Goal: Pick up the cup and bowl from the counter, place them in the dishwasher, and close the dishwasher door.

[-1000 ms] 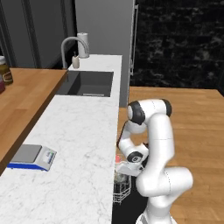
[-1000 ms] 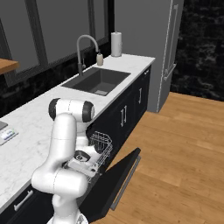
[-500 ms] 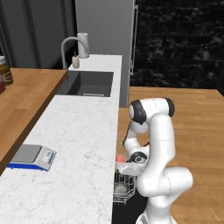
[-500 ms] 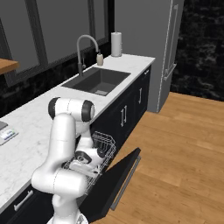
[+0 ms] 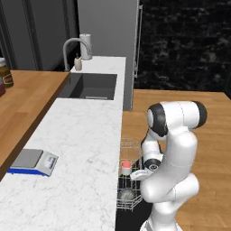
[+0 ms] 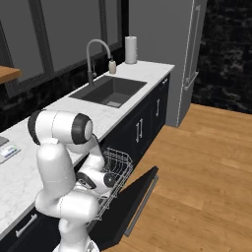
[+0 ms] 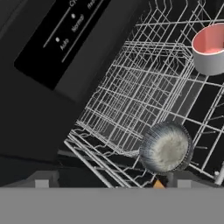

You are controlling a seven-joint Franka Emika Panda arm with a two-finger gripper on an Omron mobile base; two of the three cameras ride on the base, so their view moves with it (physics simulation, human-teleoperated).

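One cup (image 7: 211, 49) and one bowl (image 7: 166, 147) in rack (image 7: 131, 100).

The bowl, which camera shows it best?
The hand view: the bowl lies close up in the wire rack, speckled inside facing the camera. The left base view shows it small and dim; the right base view gives no clear sight.
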